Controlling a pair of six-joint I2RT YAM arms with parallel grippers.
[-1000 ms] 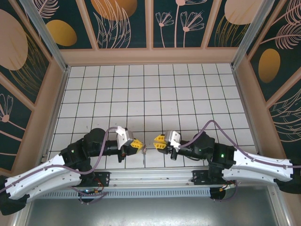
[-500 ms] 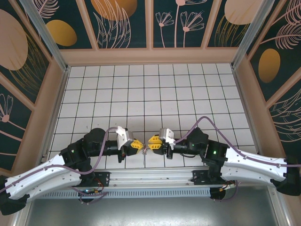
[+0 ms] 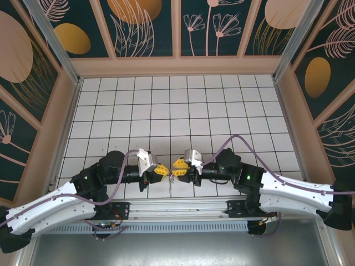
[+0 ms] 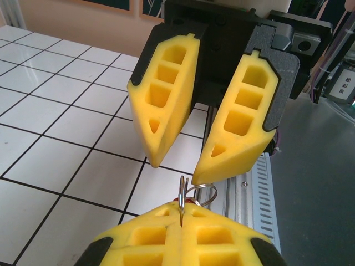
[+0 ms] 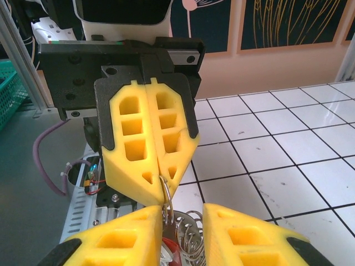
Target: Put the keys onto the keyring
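Observation:
My left gripper [image 3: 162, 170] is shut on a thin wire ring of the keyring [image 4: 183, 192], which stands up from its pressed yellow fingertips [image 4: 166, 221]. My right gripper [image 3: 178, 165] faces it tip to tip and is open. In the right wrist view the right gripper [image 5: 183, 221] straddles the hanging keyring [image 5: 167, 191], whose several wire rings [image 5: 193, 235] sit in the gap. The red head of a key [image 5: 172, 252] shows low between those fingers. In the left wrist view the right gripper's fingers [image 4: 161, 111] hang just above the ring, apart.
Both grippers meet above the white tiled floor [image 3: 166, 111] near its front edge, just over the slotted metal rail [image 3: 177, 213]. Wooden walls [image 3: 177, 66] close in the back and sides.
The right gripper has moved left toward the left gripper, and its jaws have opened around the hanging keyring. The left gripper has stayed still and shut.

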